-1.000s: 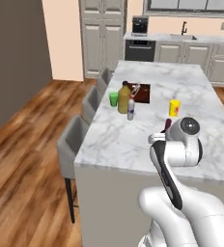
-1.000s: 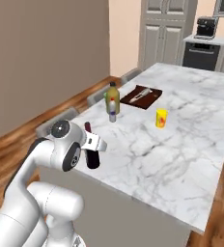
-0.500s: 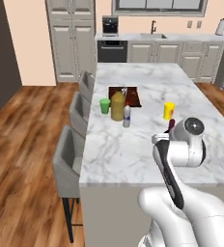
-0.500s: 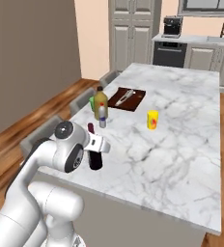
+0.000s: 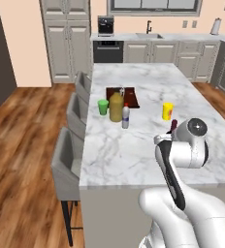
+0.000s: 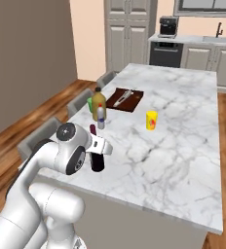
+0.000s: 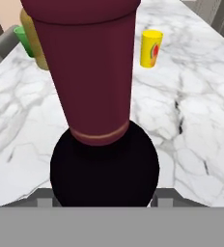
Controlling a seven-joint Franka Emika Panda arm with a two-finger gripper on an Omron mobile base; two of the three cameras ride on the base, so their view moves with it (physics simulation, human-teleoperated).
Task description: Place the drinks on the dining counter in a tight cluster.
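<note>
Rendered kitchen: at lower left of the right base view the gripper (image 6: 96,151) stands closed around the dark wine bottle (image 6: 97,160), whose upright body is held up above the near part of the dining counter (image 6: 183,126), while the hand view looks down the bottle's maroon neck from close above. Towards the upper left of the counter the juice bottle (image 5: 116,106) and the small pale bottle (image 5: 126,116) stand just beside each other, with a green cup (image 5: 103,106) at their left and a brown tray (image 5: 129,96) behind; a yellow cup (image 5: 168,111) stands apart at centre right
</note>
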